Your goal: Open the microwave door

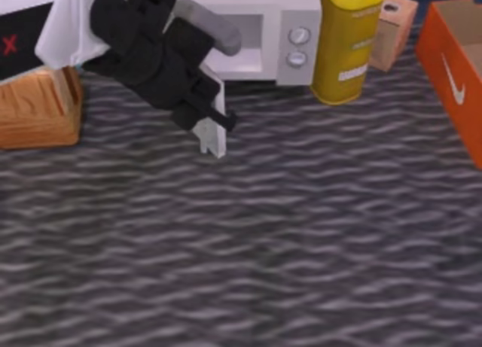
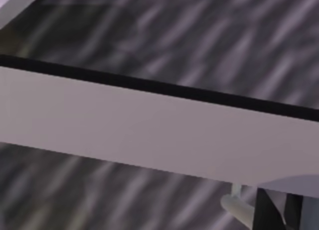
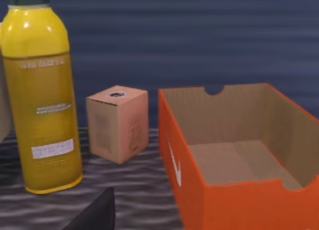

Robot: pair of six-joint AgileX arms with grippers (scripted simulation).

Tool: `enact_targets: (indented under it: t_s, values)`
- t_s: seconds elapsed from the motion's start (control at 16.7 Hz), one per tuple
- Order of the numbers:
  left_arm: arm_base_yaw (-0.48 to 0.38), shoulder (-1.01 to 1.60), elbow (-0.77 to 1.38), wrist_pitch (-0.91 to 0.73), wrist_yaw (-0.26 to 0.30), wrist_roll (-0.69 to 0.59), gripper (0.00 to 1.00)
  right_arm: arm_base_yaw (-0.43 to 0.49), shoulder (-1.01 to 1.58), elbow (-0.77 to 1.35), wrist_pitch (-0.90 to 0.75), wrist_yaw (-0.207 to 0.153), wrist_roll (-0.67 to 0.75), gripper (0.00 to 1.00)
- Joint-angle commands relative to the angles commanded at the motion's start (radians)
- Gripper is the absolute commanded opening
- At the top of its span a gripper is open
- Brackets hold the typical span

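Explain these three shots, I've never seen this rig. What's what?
This is a simulated AgileX robot with two arms at a table. The top view looks down from overhead. The other two views come from cameras on each wrist. In the top view the black left arm reaches to the microwave. Its left end effector seems clamped on the edge of the microwave door, which stands swung open. That door fills the left wrist view, close up. The right arm is outside the top view. Its camera sees the yellow bottle, small cardboard box and open orange shoebox. A wooden box sits at the table's left.
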Motion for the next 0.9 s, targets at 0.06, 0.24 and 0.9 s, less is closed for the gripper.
enact_targets:
  t_s: [0.06, 0.24, 0.9]
  values:
    - [0.0, 0.0, 0.0, 0.0, 0.0, 0.0, 0.0, 0.0, 0.0, 0.0, 0.0, 0.0, 0.0, 1.0]
    - [-0.003, 0.003, -0.005, -0.001, 0.007, 0.0, 0.0, 0.0, 0.0, 0.0, 0.0, 0.0, 0.0, 1.0]
    - [0.07, -0.04, -0.045, -0.033, 0.096, 0.184, 0.0, 0.0, 0.0, 0.0, 0.0, 0.0, 0.0, 1.0]
